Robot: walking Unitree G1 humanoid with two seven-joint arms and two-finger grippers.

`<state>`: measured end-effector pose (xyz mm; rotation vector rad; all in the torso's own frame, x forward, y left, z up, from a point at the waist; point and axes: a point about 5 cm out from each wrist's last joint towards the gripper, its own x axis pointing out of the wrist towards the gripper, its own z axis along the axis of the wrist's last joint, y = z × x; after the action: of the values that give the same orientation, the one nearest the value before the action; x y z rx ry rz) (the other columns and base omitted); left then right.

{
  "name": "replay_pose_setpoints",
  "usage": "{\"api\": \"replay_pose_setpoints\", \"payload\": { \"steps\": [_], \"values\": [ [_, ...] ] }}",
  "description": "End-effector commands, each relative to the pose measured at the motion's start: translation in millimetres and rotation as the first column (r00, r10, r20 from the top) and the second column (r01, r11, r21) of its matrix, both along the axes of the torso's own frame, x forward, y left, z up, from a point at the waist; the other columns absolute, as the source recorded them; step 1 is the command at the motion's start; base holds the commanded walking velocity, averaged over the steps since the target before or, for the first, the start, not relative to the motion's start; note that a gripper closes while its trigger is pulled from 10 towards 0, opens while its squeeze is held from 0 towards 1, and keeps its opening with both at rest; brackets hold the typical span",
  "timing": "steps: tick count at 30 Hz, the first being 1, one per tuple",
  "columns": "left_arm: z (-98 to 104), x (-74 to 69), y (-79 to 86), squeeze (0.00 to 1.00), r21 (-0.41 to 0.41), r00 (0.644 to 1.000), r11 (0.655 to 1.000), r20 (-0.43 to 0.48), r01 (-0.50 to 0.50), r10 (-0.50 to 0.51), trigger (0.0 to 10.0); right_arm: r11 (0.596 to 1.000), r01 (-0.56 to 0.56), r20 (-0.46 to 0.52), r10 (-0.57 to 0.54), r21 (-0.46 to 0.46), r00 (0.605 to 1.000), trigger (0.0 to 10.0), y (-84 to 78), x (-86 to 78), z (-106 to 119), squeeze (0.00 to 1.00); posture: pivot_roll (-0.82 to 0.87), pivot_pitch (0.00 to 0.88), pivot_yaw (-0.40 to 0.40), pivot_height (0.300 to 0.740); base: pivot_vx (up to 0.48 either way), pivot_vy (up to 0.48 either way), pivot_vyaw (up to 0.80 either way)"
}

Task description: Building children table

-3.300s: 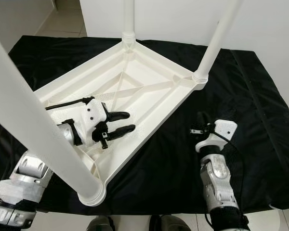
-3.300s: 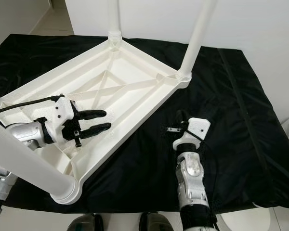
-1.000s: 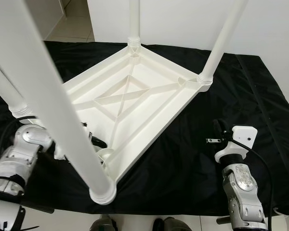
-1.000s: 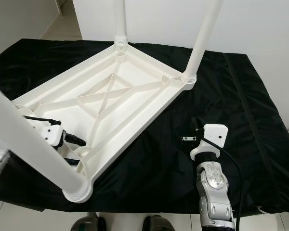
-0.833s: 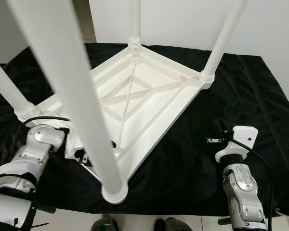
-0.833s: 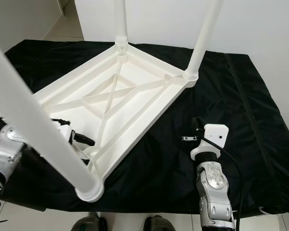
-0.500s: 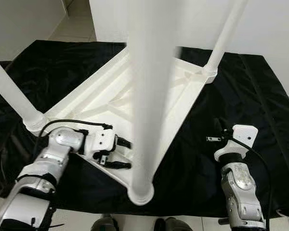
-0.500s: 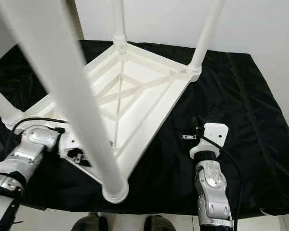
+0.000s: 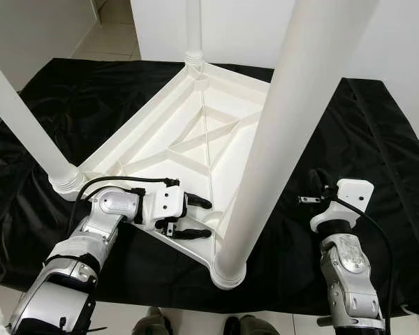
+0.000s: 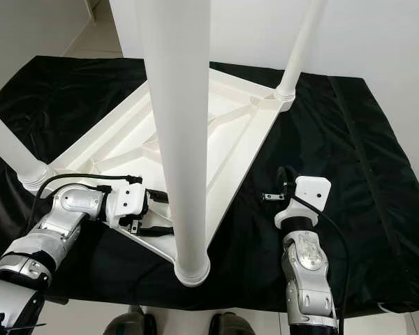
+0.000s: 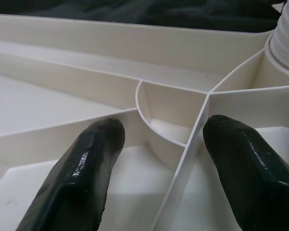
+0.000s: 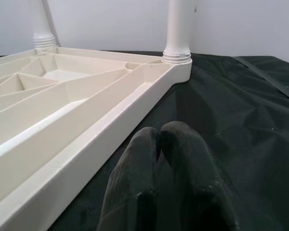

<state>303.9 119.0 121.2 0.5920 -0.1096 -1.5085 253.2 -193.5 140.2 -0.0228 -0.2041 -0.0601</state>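
The left pincer (image 9: 195,218) reaches in over the near edge of the table (image 9: 195,132), beside its near corner. Its two black fingers (image 11: 86,168) are apart and lie inside the ribbed underside, one on each side of a thin rib. In the left wrist view a small curved pocket (image 11: 166,122) sits between the fingertips, and the ringed base of a leg shows at the corner. Whether the fingers touch the plastic, I cannot tell.

The table is white plastic and lies upside down on the black cloth (image 9: 377,132), with its legs standing up. From the left pincer, the near leg (image 9: 279,139) rises just at 3 o'clock and is very close to the camera. The left leg (image 9: 28,129) stands at about 10 o'clock, and the far leg (image 9: 193,31) at 12 o'clock. The fourth leg (image 10: 300,45) stands at the far right corner, at about 1 o'clock.

The right pincer (image 12: 159,139) rests low over the cloth, at 3 o'clock from the table and apart from its edge. Its fingers are pressed together and hold nothing. It points along the long side of the table toward the far right leg.
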Motion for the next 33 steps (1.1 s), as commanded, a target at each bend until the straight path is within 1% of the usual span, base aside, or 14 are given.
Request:
{"api": "replay_pose_setpoints", "payload": {
  "steps": [1, 3, 4, 6, 8, 12, 14, 15, 17, 19, 23, 27, 32, 33],
  "values": [
    [4, -0.5, 12.2, 0.0, -0.013, 1.0, 1.0, 0.011, -0.027, 0.027, 10.0, 1.0, 0.004, -0.013, -0.004, 0.011, 1.0, 10.0, -0.6, -2.2, -2, 0.0, 0.02, 0.094, 0.018, 0.74, 0.0, 0.0, 0.0],
    [6, -2.2, 21.1, 0.0, 0.009, 1.0, 1.0, 0.003, -0.008, 0.008, 10.0, 1.0, 0.001, -0.014, -0.001, 0.009, 1.0, 10.0, -0.3, -2.2, -3, 0.0, 0.02, 0.093, 0.018, 0.74, 0.0, 0.0, 0.0],
    [6, -2.2, 21.1, 0.0, 0.009, 1.0, 1.0, 0.003, -0.008, 0.008, 10.0, 1.0, 0.001, -0.014, -0.001, 0.009, 1.0, 10.0, -0.3, -2.2, -3, 0.0, 0.02, 0.093, 0.018, 0.74, 0.0, 0.0, 0.0],
    [8, -9.0, 29.3, 0.0, 0.013, 0.998, 0.999, -0.043, 0.037, -0.037, 10.0, 1.0, -0.025, -0.009, 0.025, 0.011, 1.0, 10.0, 1.4, -2.5, -2, 0.0, 0.02, 0.093, 0.019, 0.74, 0.0, 0.0, 0.0],
    [12, -17.0, 35.5, 0.0, -0.007, 0.991, 0.996, -0.1, 0.094, -0.094, 10.0, 0.999, -0.049, -0.004, 0.049, 0.012, 0.999, 10.0, 3.7, -3.3, -2, 0.0, 0.02, 0.092, 0.018, 0.74, 0.0, 0.0, 0.0],
    [14, -19.1, 37.0, 0.0, -0.022, 0.987, 0.994, -0.115, 0.106, -0.108, 10.0, 0.998, -0.059, -0.002, 0.059, 0.011, 0.998, 10.0, 4.9, -3.9, -2, 0.0, 0.02, 0.092, 0.018, 0.74, 0.0, 0.0, 0.0],
    [20, -26.9, 47.5, 0.0, -0.026, 0.975, 0.99, -0.169, 0.139, -0.141, 10.0, 0.994, -0.107, -0.005, 0.107, 0.006, 0.994, 10.0, 9.9, -6.0, -2, 0.0, 0.02, 0.091, 0.016, 0.74, 0.0, 0.0, 0.0],
    [20, -26.9, 47.5, 0.0, -0.026, 0.975, 0.99, -0.169, 0.139, -0.141, 10.0, 0.994, -0.107, -0.005, 0.107, 0.006, 0.994, 10.0, 9.9, -6.0, -2, 0.0, 0.02, 0.091, 0.016, 0.74, 0.0, 0.0, 0.0],
    [20, -26.2, 52.0, 0.0, -0.007, 0.982, 0.993, -0.152, 0.116, -0.115, 10.0, 0.993, -0.118, -0.009, 0.118, 0.004, 0.993, 10.0, 10.5, -7.0, -3, 0.0, 0.03, 0.091, 0.012, 0.74, 0.0, 0.0, 0.0],
    [15, -18.7, 58.2, 0.0, 0.057, 0.994, 0.998, -0.109, 0.038, -0.032, 10.0, 0.992, -0.123, -0.014, 0.123, 0.002, 0.992, 10.0, 9.9, -7.5, -4, 0.0, 0.03, 0.09, 0.007, 0.74, 0.0, 0.0, 0.0],
    [11, -10.6, 58.6, 0.0, 0.089, 0.998, 0.995, -0.049, -0.033, 0.038, 10.0, 0.992, -0.126, -0.016, 0.126, 0.001, 0.992, 10.0, 9.7, -6.6, -4, 0.0, 0.03, 0.09, 0.005, 0.74, 0.0, 0.0, 0.0],
    [8, 3.0, 55.9, 0.0, 0.173, 0.988, 0.973, 0.029, -0.151, 0.149, 10.0, 0.991, -0.137, -0.015, 0.137, -0.001, 0.991, 10.0, 11.9, -4.3, -3, 0.0, 0.04, 0.088, 0.001, 0.74, 0.0, 0.0, 0.0],
    [11, 12.4, 52.4, 0.0, 0.19, 0.976, 0.957, 0.039, -0.219, 0.216, 10.0, 0.99, -0.141, -0.013, 0.141, -0.001, 0.99, 10.0, 13.1, -4.5, -3, 0.0, 0.03, 0.084, 0.007, 0.74, 0.0, 0.0, 0.0],
    [11, 18.1, 51.0, 0.0, 0.206, 0.966, 0.944, 0.037, -0.258, 0.256, 10.0, 0.99, -0.141, -0.013, 0.141, 0.001, 0.99, 10.0, 13.2, -4.7, -3, 0.0, 0.03, 0.084, 0.007, 0.74, 0.0, 0.0, 0.0]
  ]
}}
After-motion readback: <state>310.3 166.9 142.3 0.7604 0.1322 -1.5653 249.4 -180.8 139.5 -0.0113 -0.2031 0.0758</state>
